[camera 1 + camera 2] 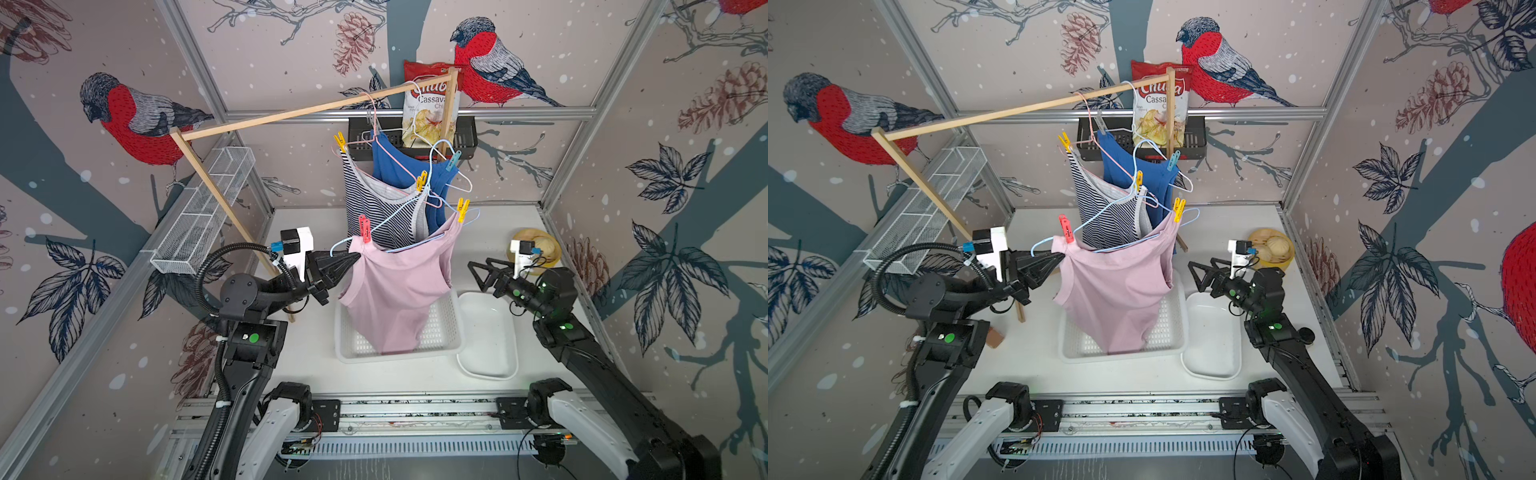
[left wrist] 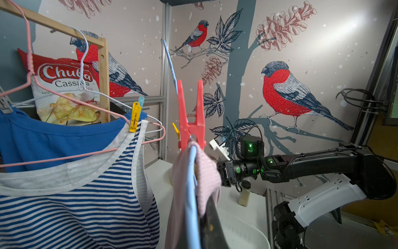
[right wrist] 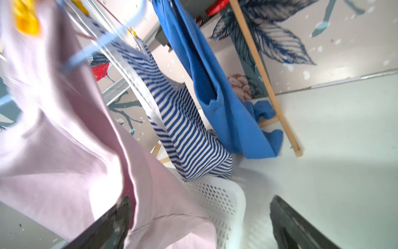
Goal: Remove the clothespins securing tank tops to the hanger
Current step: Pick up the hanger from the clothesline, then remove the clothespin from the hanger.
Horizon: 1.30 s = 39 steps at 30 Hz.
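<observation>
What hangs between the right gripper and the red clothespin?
The pink tank top, hanging from the red clothespin across toward the right gripper, in both top views.

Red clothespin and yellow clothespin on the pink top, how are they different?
Colour: the red clothespin is red, the yellow clothespin yellow. Place: the red clothespin sits at the end by the left gripper; the yellow clothespin sits at the far end, away from it. Both pin the pink top to the light-blue hanger.
</observation>
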Available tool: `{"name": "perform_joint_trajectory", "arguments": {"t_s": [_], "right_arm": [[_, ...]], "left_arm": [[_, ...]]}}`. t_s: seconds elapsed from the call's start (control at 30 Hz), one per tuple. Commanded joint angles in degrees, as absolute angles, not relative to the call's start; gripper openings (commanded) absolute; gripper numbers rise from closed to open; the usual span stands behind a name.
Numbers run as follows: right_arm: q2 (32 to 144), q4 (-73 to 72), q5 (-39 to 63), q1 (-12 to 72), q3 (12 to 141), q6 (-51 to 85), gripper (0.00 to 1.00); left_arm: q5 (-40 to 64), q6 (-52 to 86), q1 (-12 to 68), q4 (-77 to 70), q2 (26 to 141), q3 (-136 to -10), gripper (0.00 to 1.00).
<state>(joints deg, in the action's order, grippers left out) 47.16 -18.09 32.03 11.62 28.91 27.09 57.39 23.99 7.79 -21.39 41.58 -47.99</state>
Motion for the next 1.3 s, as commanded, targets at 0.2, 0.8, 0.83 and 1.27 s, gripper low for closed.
{"name": "perform_joint_trajectory", "arguments": {"t_s": [0.2,0.8,0.83,1.27], "right_arm": [[47.68,-23.29,52.91,-0.85,36.60,28.24,0.95],[67.30,7.45,79.09,-2.01,66.20,-9.86,0.95],[68.27,12.37,79.78,-2.25,68.39,-14.18,0.94],[71.63,11.74,92.21,-3.52,70.44,-18.75,0.78]], "left_arm": [[63.81,22.87,7.90,-25.78,40.35,-44.15,0.00],[66.80,3.13,8.04,-17.42,37.51,-45.07,0.00],[67.18,2.83,8.09,-17.30,37.93,-45.47,0.00],[70.30,0.94,9.23,-15.79,39.84,-49.90,0.00]]}}
